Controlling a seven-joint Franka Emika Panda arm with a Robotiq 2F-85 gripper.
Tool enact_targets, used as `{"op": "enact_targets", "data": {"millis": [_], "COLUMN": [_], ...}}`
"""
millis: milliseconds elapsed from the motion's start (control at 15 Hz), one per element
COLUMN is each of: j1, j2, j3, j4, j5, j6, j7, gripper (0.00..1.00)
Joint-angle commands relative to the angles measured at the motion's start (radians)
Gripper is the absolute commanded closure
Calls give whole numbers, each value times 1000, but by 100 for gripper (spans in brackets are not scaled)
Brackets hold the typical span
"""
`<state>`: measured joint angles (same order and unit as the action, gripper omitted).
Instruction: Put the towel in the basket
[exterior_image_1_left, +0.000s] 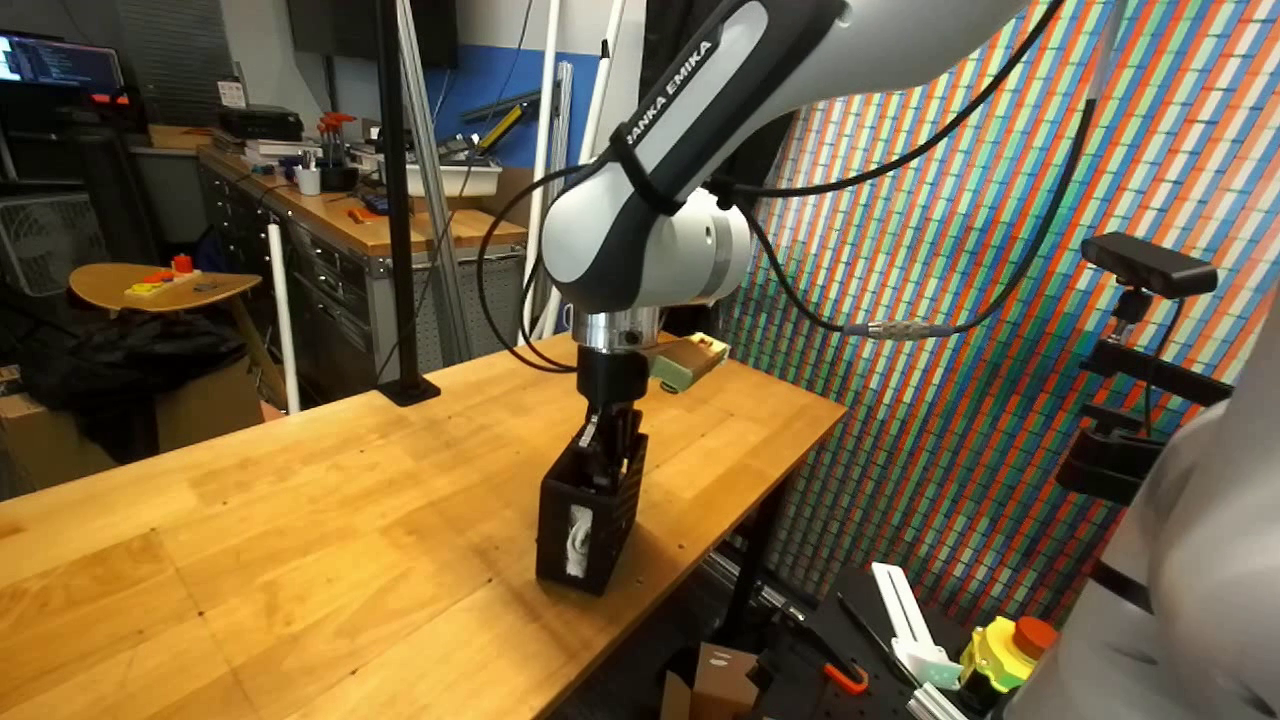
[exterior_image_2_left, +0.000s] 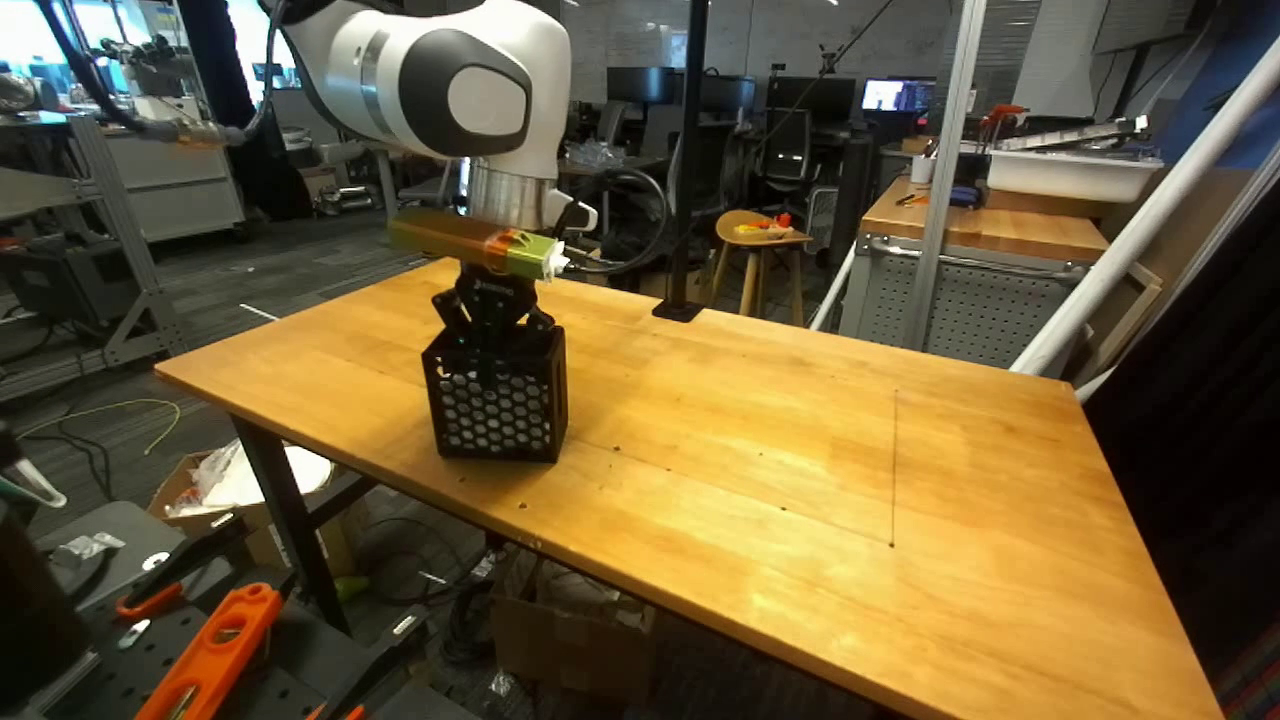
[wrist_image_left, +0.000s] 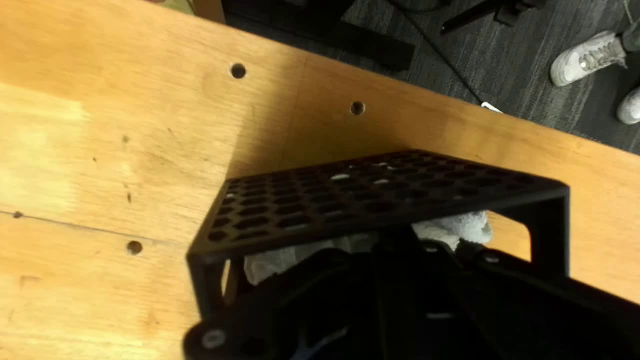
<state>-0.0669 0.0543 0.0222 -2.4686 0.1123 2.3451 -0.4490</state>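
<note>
A black basket with hexagon holes stands upright near the table edge in both exterior views (exterior_image_1_left: 622, 515) (exterior_image_2_left: 560, 400); its wall also shows in the wrist view (wrist_image_left: 310, 202). A white-grey towel lies inside it, seen through the end slot (exterior_image_1_left: 578, 545), through the holes (exterior_image_2_left: 497, 420), and from above in the wrist view (wrist_image_left: 465, 227). My gripper (exterior_image_1_left: 605, 478) points straight down into the basket's open top. Its black fingers (exterior_image_2_left: 490, 375) come together at the centre, with towel on both sides of them. They look shut; the tips (wrist_image_left: 390, 242) are dark and partly hidden by the basket wall.
The wooden table (exterior_image_1_left: 330, 540) carries the basket close to its long edge. A black post (exterior_image_2_left: 680, 200) rises from the opposite edge. A green and yellow box-like part (exterior_image_2_left: 480, 245) sits on the wrist. A cable loop (exterior_image_1_left: 490, 280) hangs beside the arm.
</note>
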Motion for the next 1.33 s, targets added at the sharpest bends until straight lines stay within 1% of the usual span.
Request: {"op": "enact_targets", "data": {"millis": [0,400,867,1067,1267], "j1": [11,18,15,18,23], "j2": [-156,-328,-533,-589,-630], "j3": [-24,-37,-37,-34,-29], "j4": [-59,-72,-89,-94,-101], "j5": [-75,-106,-128,-123,-114], "j6": [-86,-200,-336,-366,-373], "j7": [54,125,262,304,343], "gripper": [100,100,100,100,100]}}
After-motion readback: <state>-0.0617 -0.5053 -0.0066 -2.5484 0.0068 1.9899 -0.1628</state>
